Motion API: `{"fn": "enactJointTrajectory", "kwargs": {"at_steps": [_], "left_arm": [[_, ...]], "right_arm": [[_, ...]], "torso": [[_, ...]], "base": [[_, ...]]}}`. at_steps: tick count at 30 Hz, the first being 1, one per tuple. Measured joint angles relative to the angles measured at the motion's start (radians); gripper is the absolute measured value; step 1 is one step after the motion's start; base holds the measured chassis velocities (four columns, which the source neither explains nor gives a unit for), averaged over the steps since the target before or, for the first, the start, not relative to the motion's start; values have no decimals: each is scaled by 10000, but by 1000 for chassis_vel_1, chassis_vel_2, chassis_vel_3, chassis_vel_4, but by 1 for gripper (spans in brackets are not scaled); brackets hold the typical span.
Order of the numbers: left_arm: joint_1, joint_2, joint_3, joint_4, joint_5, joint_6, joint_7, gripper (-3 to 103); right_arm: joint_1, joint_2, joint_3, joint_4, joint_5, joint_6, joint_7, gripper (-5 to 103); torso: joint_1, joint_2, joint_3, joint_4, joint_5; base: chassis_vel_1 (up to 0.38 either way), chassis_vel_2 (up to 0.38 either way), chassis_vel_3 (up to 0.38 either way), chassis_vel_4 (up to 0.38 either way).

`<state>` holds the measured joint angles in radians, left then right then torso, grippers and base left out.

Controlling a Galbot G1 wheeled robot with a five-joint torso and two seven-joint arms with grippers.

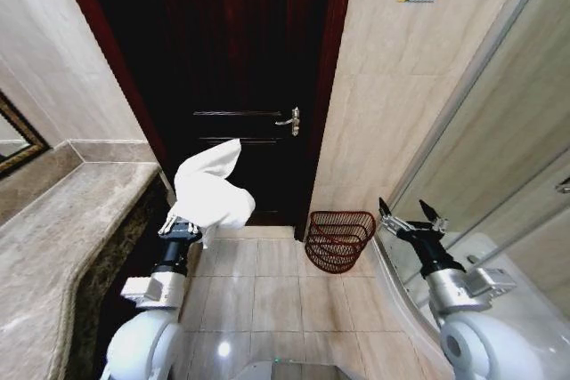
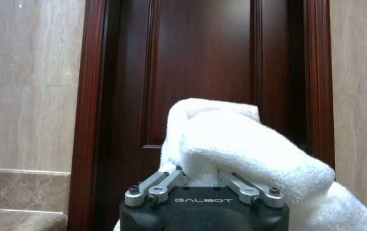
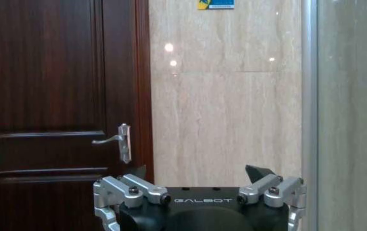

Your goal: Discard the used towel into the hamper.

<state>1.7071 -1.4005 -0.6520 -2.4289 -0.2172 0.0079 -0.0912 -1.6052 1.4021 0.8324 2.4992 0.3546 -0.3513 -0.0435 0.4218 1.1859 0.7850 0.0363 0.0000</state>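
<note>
A white towel (image 1: 210, 189) is bunched up in my left gripper (image 1: 183, 222), which is shut on it and held up in front of the dark door. In the left wrist view the towel (image 2: 241, 154) spills over the fingers (image 2: 154, 185) and hides their tips. The hamper (image 1: 338, 239), a dark red-brown openwork basket, stands on the floor by the wall corner, to the right of the towel and lower. My right gripper (image 1: 412, 217) is open and empty, raised beside the glass panel to the right of the hamper; the right wrist view shows its spread fingertips (image 3: 258, 172).
A dark wooden door (image 1: 240, 60) with a metal handle (image 1: 289, 119) is straight ahead. A marble counter (image 1: 62, 229) runs along the left. A glass shower panel (image 1: 481, 140) and a white fixture (image 1: 525, 309) are on the right. Beige floor tiles (image 1: 258, 291) lie between.
</note>
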Motion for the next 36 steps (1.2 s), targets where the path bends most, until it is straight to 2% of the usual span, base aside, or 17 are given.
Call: {"fn": "enactJointTrajectory", "kwargs": {"at_steps": [5, 13, 16, 23, 27, 29, 36], "left_arm": [[-114, 4, -21, 216, -5, -91, 93, 12], [-414, -95, 52, 1014, 215, -552, 278, 12], [-513, 26, -16, 1443, 43, -837, 320, 12], [-329, 270, -113, 1859, -223, -1481, 401, 12], [-443, 297, -137, 1729, -321, -1465, 405, 12], [-630, 306, -129, 1549, -400, -1248, 406, 12], [-861, 243, -55, 1363, -409, -1055, 422, 12]], "right_arm": [[45, -15, 2, 2, 52, 33, 88, 100], [299, 236, -103, -406, -301, 247, -85, 100], [415, 607, -227, -523, -552, 287, -157, 100], [342, 876, -231, -550, -642, 533, -214, 100], [304, 868, -135, -569, -644, 577, -211, 100], [314, 781, -51, -596, -639, 575, -202, 100], [426, 660, -12, -633, -620, 466, -174, 100]], "torso": [[0, 0, 0, 0, 0], [0, -3, 0, 1, 0], [0, -3, 0, -1, 0], [0, -3, 0, -1, -1], [0, -3, 0, -4, -1], [0, -2, 0, -2, 0], [0, -3, 0, 1, 0]], "base": [[0, 0, 0, 0], [0, 0, 0, 0], [-34, -38, -32, -27], [-65, -72, -69, -67], [-56, -60, -73, -57], [-4, -28, -7, -14], [0, 0, 0, 0]]}}
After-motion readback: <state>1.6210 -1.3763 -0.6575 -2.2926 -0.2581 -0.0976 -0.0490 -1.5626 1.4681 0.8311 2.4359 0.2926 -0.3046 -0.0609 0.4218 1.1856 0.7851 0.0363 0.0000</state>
